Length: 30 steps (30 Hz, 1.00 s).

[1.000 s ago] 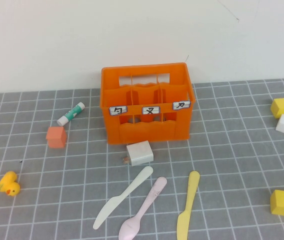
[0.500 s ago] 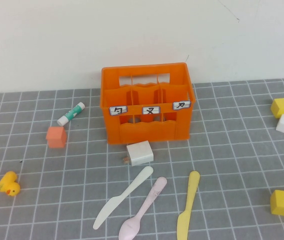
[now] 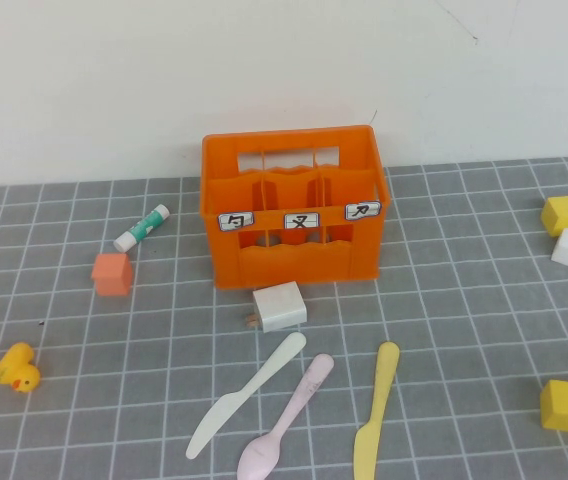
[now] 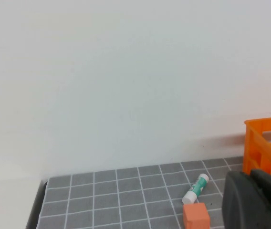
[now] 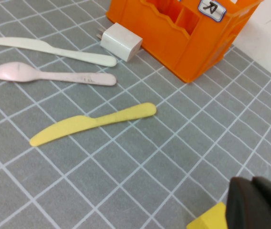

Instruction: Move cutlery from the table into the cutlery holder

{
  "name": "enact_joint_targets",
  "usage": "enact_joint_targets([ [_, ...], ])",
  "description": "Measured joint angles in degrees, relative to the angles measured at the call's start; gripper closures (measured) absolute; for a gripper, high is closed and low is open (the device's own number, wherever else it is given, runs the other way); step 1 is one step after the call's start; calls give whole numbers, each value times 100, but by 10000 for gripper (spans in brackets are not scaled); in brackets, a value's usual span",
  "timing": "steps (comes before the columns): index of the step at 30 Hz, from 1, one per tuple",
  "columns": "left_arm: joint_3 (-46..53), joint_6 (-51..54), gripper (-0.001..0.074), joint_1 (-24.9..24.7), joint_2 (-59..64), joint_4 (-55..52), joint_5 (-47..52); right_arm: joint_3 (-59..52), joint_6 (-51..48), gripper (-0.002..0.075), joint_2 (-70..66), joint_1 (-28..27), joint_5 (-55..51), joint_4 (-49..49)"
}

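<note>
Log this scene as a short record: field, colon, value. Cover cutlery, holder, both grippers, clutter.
cutlery: white knife, pink spoon, yellow knife, all flat on the table
cutlery holder: upright, no cutlery seen inside
left gripper: shut, empty, away from the glue stick
right gripper: above the table near a yellow cube
clutter: white charger, orange cube, duck

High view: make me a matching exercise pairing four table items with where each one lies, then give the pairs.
Items:
1. glue stick
2. white charger
3. yellow knife
4. toy duck

Places:
A. directly in front of the orange crate
B. near the table's left edge
C. left of the crate, beyond the orange cube
D. right of the pink spoon

Pairs: 1-C, 2-A, 3-D, 4-B
</note>
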State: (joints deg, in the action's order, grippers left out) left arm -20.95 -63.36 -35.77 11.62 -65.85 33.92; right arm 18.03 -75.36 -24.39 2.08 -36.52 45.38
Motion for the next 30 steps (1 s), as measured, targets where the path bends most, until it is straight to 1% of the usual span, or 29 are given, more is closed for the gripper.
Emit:
enact_joint_targets([
  [15, 92, -34, 735, 0, 0, 27, -28, 0, 0, 729, 0, 0, 0, 0],
  [18, 92, -192, 735, 0, 0, 39, -48, 0, 0, 729, 0, 0, 0, 0],
  [20, 92, -264, 735, 0, 0, 39, -175, 0, 0, 729, 0, 0, 0, 0],
  [23, 92, -220, 735, 0, 0, 74, -759, 0, 0, 729, 0, 0, 0, 0],
  [25, 92, 312, 735, 0, 0, 381, -1401, 0, 0, 729, 0, 0, 0, 0],
  [26, 92, 855, 735, 0, -23, 785, -1673, 0, 0, 729, 0, 0, 0, 4],
  [28, 92, 2210, 735, 79, -70, 1938, -1999, -13, 0, 729, 0, 0, 0, 24],
  [30, 92, 3617, 735, 280, -127, 3001, -2134, -13, 0, 729, 0, 0, 0, 24],
])
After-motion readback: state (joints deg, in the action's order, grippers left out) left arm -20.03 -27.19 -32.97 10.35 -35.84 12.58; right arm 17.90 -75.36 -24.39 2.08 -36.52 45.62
